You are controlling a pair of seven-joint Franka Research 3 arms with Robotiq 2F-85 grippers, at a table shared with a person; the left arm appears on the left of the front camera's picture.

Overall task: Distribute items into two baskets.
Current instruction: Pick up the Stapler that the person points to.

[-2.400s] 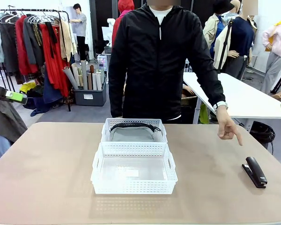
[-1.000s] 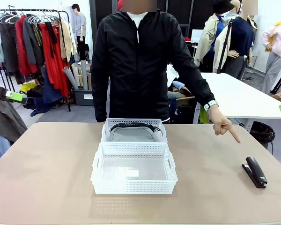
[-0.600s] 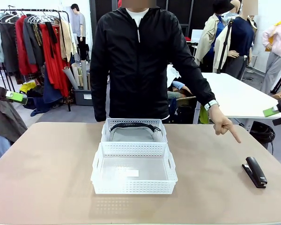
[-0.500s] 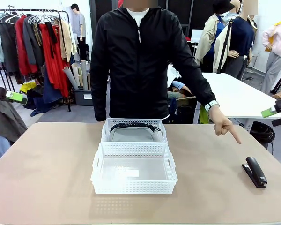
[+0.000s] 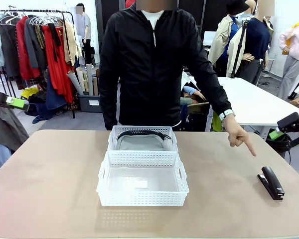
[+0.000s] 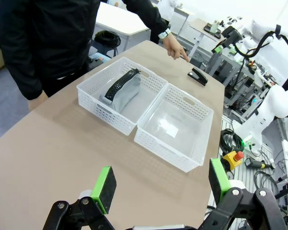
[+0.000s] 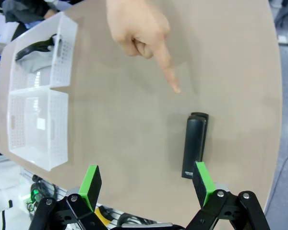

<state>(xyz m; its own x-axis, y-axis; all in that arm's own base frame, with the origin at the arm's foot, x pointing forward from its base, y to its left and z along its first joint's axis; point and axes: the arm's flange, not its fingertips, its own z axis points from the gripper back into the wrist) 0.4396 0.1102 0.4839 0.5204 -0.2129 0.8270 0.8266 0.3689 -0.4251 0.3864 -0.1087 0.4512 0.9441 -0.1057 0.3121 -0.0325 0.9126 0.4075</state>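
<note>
Two white lattice baskets stand end to end mid-table. The far basket [image 5: 142, 133] holds the grey pouch [image 5: 141, 142] with its black strap; the near basket [image 5: 142, 198] holds only a small white label. The black stapler [image 5: 271, 182] lies on the table at the right, and the person's hand [image 5: 237, 137] points a finger down toward it. My right gripper [image 7: 148, 183] hangs open above the stapler [image 7: 194, 143], apart from it; it enters the front view at the right edge [image 5: 289, 124]. My left gripper [image 6: 163, 183] is open, high over the table's left side, its green pad [image 5: 16, 102] at the front view's left edge.
The person in a black jacket [image 5: 154, 64] stands at the far edge behind the baskets. Bare tan tabletop [image 5: 50, 179] spreads to the left and right of the baskets. A clothes rack and another white table stand beyond.
My right gripper has come down and inward at the right edge, toward the stapler. The person's pointing hand has dipped slightly. Baskets, pouch, stapler and my left arm have not moved.
</note>
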